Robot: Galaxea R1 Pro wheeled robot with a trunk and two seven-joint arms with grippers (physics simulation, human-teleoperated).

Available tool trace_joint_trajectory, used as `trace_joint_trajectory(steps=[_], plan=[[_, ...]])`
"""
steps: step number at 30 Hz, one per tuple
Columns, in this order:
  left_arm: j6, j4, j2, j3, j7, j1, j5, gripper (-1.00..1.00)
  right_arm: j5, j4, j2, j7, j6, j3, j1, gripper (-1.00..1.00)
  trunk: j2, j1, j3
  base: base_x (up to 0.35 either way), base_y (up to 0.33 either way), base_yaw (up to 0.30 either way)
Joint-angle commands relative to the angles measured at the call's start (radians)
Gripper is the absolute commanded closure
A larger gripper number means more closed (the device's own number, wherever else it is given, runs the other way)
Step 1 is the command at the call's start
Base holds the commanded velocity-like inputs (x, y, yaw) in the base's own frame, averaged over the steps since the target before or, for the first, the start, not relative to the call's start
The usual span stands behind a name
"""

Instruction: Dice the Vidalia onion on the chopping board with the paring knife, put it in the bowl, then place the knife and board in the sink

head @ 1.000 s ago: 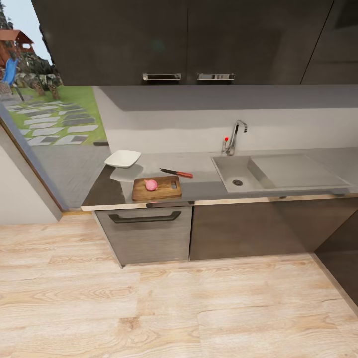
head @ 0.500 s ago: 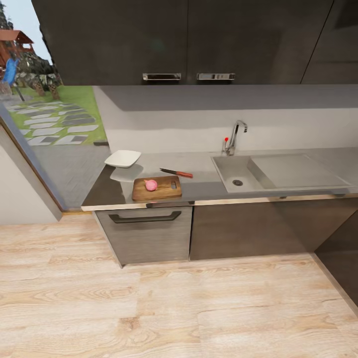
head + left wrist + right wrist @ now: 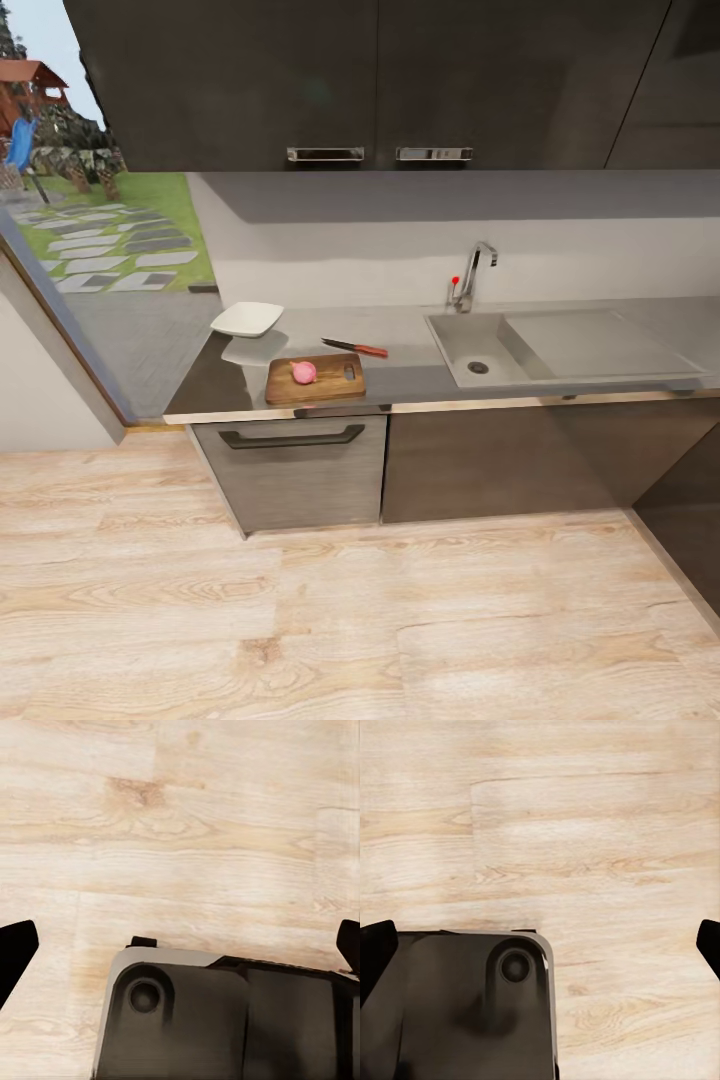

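Pale wood-grain floor lies beneath both wrist cameras; the left gripper and the right gripper each show fingertips spread to opposite edges, wide open and holding nothing. Farther off, on the grey countertop, the pinkish onion sits on the chopping board: probably round, firm, smooth and prone to roll, best pinched across its middle. Beyond lies the paring knife, likely light, taken by its red handle. The white bowl and sink stand to either side.

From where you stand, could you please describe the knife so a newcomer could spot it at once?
Find the sink in the grey countertop and look left. Behind the wooden board holding the pink onion lies the knife: slim, dark-bladed, the one thing with a red handle.
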Motion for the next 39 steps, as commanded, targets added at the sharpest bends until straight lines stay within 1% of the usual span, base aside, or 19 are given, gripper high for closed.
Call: trace_joint_trajectory(steps=[1, 6, 7, 10, 14, 20, 23, 39], plan=[[-0.018, 0.018, 0.004, -0.002, -0.005, 0.0, 0.011, -1.0, 0.001, -0.002, 0.0, -0.003, 0.0, 0.001, 0.001, -1.0, -0.001, 0.001, -0.001, 0.0, 0.0, 0.0], [-0.08, 0.107, 0.009, -0.002, -0.004, 0.001, 0.011, -1.0, 0.001, -0.002, 0.0, -0.003, -0.001, 0.001, 0.001, -1.0, -0.001, 0.001, -0.001, 0.0, 0.0, 0.0], [-0.103, 0.131, 0.01, -0.002, -0.004, 0.001, 0.011, -1.0, 0.001, -0.002, 0.0, -0.003, -0.001, 0.001, 0.001, -1.0, -0.001, 0.001, -0.001, 0.0, 0.0, 0.0], [-0.138, 0.164, 0.01, -0.002, -0.004, 0.001, 0.012, -1.0, 0.001, -0.002, 0.0, -0.003, -0.001, 0.001, 0.001, -1.0, -0.001, 0.001, -0.001, 0.0, 0.0, 0.0], [-0.157, 0.193, 0.009, -0.003, -0.004, 0.001, 0.012, -1.0, 0.001, -0.002, 0.0, -0.003, -0.001, 0.001, 0.0, -1.0, -0.001, 0.001, -0.001, 0.0, 0.0, 0.0], [-0.165, 0.251, 0.008, -0.002, -0.005, 0.001, 0.011, -1.0, 0.001, -0.002, 0.0, -0.003, -0.001, 0.001, 0.001, -1.0, -0.001, 0.001, -0.001, 0.0, 0.0, 0.0], [-0.167, 0.264, 0.008, -0.003, -0.005, 0.001, 0.01, -1.0, 0.001, -0.002, 0.0, -0.003, -0.001, 0.001, 0.001, -1.0, -0.001, 0.001, -0.001, 0.0, 0.0, 0.0], [-0.169, 0.279, 0.009, -0.004, -0.007, 0.001, 0.01, -1.0, 0.0, -0.002, 0.004, -0.002, -0.001, 0.002, 0.001, -1.0, -0.001, 0.001, -0.001, 0.0, 0.0, 0.0]])
